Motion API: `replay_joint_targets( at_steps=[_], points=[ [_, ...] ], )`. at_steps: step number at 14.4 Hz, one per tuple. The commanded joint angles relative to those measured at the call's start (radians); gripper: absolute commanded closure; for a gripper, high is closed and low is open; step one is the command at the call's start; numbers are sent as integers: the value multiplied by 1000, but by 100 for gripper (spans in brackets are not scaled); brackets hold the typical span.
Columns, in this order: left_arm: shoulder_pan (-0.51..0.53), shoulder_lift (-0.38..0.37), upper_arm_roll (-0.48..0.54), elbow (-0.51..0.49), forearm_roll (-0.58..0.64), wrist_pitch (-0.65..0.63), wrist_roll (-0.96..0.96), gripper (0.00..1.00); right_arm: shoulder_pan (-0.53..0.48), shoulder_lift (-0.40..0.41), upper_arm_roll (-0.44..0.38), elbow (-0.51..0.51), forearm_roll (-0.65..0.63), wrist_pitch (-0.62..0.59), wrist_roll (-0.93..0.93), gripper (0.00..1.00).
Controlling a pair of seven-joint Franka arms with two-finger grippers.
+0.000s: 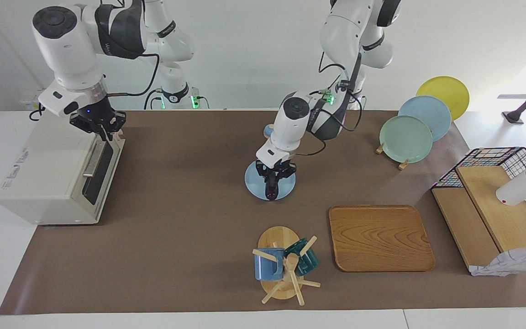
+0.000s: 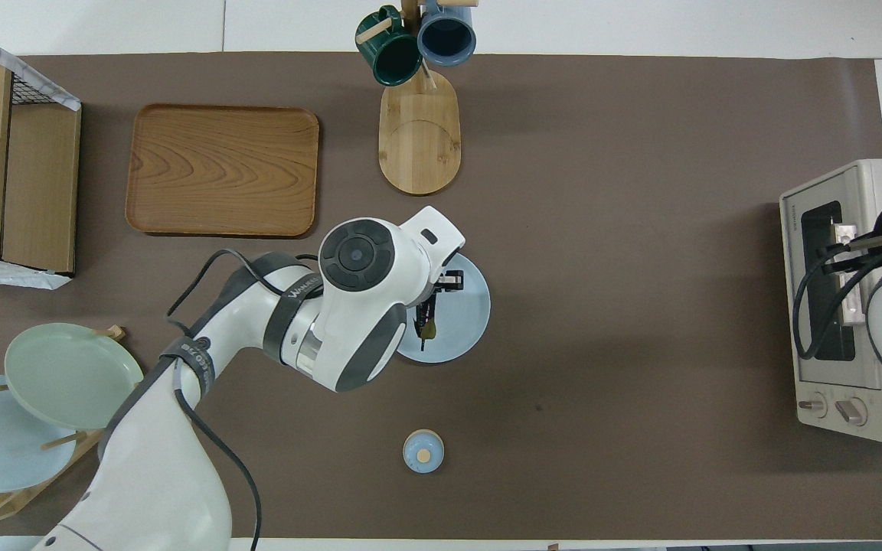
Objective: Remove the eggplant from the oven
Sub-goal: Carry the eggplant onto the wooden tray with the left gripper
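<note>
**Facing view: eggplant over the plate, oven door shut**

Facing view first: the left gripper [image 1: 272, 179] hangs over the light blue plate [image 1: 255, 183] in the middle of the counter [image 1: 190, 237], its fingers closed on the eggplant [image 1: 270, 190], which dangles dark and slender from them with its lower end at the plate. From overhead the eggplant [image 2: 427, 320] shows just under the wrist, green stem toward the robots, above the plate [image 2: 460, 325].

Over at the right arm's end sits the oven [image 1: 48, 173], door up and closed, silver handle showing. The right gripper [image 1: 100, 128] is at the door's top edge, just above the handle; how far apart its fingers stand I cannot tell.

A wooden tray [image 1: 380, 237] lies toward the left arm's end, a mug rack [image 1: 283, 267] farther out from the robots, and a small blue lid [image 2: 423, 451] sits nearer to them than the plate.
</note>
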Motion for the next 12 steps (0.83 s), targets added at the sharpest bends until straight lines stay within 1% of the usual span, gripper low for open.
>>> replay_joint_targets(
  at_steps=[1, 2, 3, 4, 6, 7, 8, 9, 11, 12],
  points=[
    [105, -50, -3, 71, -1, -141, 35, 100, -22, 7, -4, 4, 87, -24, -17, 52],
    [143, -38, -3, 125, -1, -181, 48, 100, -40, 7, -3, 5, 99, -30, -19, 33],
    [189, -18, -2, 159, 2, -195, 59, 100, -48, 8, -3, 8, 105, -31, -19, 0],
    [242, -9, 0, 168, 5, -190, 85, 100, -46, 11, -4, 16, 128, -34, -3, 0],
    [371, 4, -2, 172, 20, -186, 238, 100, -48, 14, -6, 19, 130, -27, 42, 0],
    [417, 23, -2, 182, 20, -177, 305, 100, -50, 37, -4, 54, 112, -30, 50, 0],
    [456, 56, -2, 207, 20, -177, 355, 100, -34, 69, -6, 99, 107, -54, 50, 0],
    [491, 107, -2, 263, 22, -179, 390, 100, -14, 82, -7, 123, 103, -85, 52, 0],
    [508, 223, -2, 366, 42, -176, 421, 100, 54, 76, -81, 114, 101, -97, 47, 0],
    [524, 250, -2, 382, 56, -157, 435, 100, 64, 73, -92, 114, 101, -96, 47, 0]
  ],
)
